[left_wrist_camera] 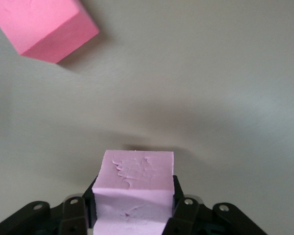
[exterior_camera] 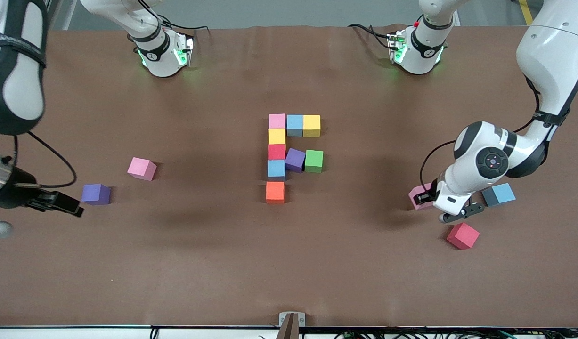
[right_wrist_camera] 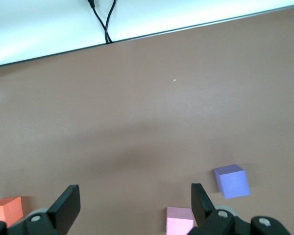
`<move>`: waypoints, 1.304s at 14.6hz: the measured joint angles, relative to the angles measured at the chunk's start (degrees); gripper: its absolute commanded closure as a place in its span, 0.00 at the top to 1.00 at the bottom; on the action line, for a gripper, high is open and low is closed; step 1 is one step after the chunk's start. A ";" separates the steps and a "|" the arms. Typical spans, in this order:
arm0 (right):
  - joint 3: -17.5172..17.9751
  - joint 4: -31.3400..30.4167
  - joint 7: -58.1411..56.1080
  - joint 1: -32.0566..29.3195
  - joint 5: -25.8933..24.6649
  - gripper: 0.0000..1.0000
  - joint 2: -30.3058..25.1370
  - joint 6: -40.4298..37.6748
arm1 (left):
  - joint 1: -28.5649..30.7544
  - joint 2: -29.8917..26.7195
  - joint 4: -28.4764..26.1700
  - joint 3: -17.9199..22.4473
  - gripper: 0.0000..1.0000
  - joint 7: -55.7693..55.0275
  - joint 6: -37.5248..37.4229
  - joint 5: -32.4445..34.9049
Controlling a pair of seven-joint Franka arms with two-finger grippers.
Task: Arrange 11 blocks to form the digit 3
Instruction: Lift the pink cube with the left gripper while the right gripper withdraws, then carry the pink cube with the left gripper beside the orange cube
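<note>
Several blocks form a pattern mid-table: pink (exterior_camera: 277, 120), blue (exterior_camera: 294, 125) and yellow (exterior_camera: 311, 125) in a row, then yellow (exterior_camera: 276, 136), red (exterior_camera: 276, 151), blue (exterior_camera: 276, 169) and orange (exterior_camera: 274, 191) in a column. Purple (exterior_camera: 295, 159) and green (exterior_camera: 313, 160) sit beside the red one. My left gripper (exterior_camera: 424, 197) is shut on a pale pink block (left_wrist_camera: 135, 183) low at the left arm's end. My right gripper (right_wrist_camera: 133, 205) stands open and holds nothing, high above the table.
A loose pink block (exterior_camera: 142, 168) lies near the purple one on the right arm's side. A blue block (exterior_camera: 499, 194) and a red block (exterior_camera: 463, 235) lie beside the left gripper. Cables run along the table's front edge (right_wrist_camera: 103, 22).
</note>
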 measured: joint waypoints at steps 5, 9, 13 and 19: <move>0.75 -0.24 -0.37 0.00 -2.57 1.00 -2.44 -0.40 | -9.65 4.41 8.04 0.26 0.00 -17.45 -0.16 -1.36; 2.51 -0.98 -0.36 -1.94 -3.16 1.00 -5.07 -2.77 | -22.38 7.21 14.57 4.75 0.00 -33.90 -3.04 -4.50; 12.48 -5.96 -0.35 -10.35 -8.01 1.00 -11.89 -3.59 | -35.61 8.60 17.55 11.91 0.02 -51.74 -3.70 -6.22; 15.87 -7.92 -0.53 -14.88 -8.62 1.00 -18.70 -9.69 | -41.67 12.08 22.78 12.36 0.04 -76.88 -3.70 -6.69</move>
